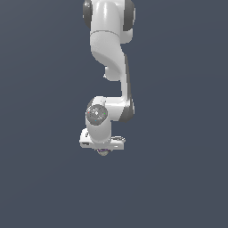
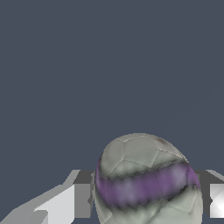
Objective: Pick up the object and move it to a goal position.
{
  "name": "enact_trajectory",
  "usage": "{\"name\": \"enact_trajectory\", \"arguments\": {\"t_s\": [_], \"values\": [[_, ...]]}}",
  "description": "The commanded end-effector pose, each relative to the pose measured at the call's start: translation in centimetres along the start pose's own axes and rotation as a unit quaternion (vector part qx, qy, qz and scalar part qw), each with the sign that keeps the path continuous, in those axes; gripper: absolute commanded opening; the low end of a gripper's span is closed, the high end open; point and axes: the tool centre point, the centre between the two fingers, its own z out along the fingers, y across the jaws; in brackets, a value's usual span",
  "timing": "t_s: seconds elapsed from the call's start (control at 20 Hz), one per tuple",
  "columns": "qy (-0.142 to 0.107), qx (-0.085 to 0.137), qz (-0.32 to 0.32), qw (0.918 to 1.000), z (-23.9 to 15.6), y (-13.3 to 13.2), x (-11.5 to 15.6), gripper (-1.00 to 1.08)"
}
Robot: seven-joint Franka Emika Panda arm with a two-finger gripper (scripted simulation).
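Note:
The object (image 2: 146, 183) is an off-white ball with a purple band around its middle. In the wrist view it fills the gap between the two fingers (image 2: 81, 199) of my gripper (image 2: 146, 199), and both pads press against its sides. In the exterior view the gripper (image 1: 103, 149) points straight down under the white arm. Only a sliver of the object (image 1: 103, 152) peeks out below the hand, and the rest is hidden by the hand. The gripper is shut on the ball.
A plain dark blue-grey surface (image 1: 178, 178) fills everything around the arm in both views. No other objects, containers or edges show.

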Motion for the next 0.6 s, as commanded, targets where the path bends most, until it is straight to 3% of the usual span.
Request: {"name": "enact_trajectory", "arguments": {"t_s": [0.0,0.55], "values": [[0.001,0.000,0.000,1.0000,0.0,0.0,0.0,-1.00],[0.000,0.000,0.000,1.0000,-1.2,1.2,-0.4,-1.00]]}}
